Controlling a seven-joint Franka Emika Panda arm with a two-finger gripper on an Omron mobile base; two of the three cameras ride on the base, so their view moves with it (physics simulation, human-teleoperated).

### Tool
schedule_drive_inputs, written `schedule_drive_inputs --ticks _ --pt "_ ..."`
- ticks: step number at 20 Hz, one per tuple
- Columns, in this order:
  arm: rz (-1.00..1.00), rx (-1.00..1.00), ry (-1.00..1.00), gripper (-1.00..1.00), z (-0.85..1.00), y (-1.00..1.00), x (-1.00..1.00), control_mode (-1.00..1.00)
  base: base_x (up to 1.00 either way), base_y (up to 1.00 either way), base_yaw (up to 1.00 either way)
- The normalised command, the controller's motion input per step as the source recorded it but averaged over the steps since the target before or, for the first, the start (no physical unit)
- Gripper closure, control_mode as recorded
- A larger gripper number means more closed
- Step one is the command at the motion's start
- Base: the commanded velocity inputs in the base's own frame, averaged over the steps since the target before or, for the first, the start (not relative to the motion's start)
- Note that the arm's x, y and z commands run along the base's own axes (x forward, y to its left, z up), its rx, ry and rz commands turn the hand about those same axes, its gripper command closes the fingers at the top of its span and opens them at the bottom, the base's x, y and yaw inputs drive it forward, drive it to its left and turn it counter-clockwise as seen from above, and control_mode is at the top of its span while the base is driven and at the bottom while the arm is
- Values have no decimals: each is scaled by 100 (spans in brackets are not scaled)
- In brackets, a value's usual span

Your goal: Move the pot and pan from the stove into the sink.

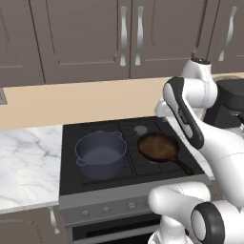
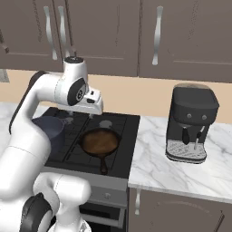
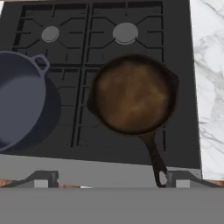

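The pot (image 1: pixel 101 153) sits on the near left burner of the stove (image 1: pixel 143 125), upright, one loop handle toward the far right. Just to its right, the pan (image 1: pixel 158 146) rests on the near right burner, brown inside up, its long black handle running toward the stove's near right corner. In the hand view the pot (image 3: pixel 19 98) and pan (image 3: pixel 133 94) lie side by side, close but apart, with the two far burners bare beyond them.

The gripper (image 2: pixel 93 108) hangs above the stove, over the near middle of the grates, clear of both vessels, holding nothing, its jaws spread wide.

White marble counter (image 1: pixel 26 162) lies left of the stove. On the counter (image 2: pixel 176 174) to the right stands a black coffee machine (image 2: pixel 192 122). Brown cabinets (image 1: pixel 90 35) hang along the far wall.
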Motion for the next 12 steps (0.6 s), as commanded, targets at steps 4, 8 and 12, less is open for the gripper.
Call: schedule_drive_inputs --ticks 4,8,12 --pt "-1 -1 2 -100 -16 -39 -22 -100 0 0 0" --pt "-1 -4 3 -100 -19 -33 -21 -100 0 0 0" --pt "-2 -3 5 -100 -6 -5 -5 -100 0 0 0"
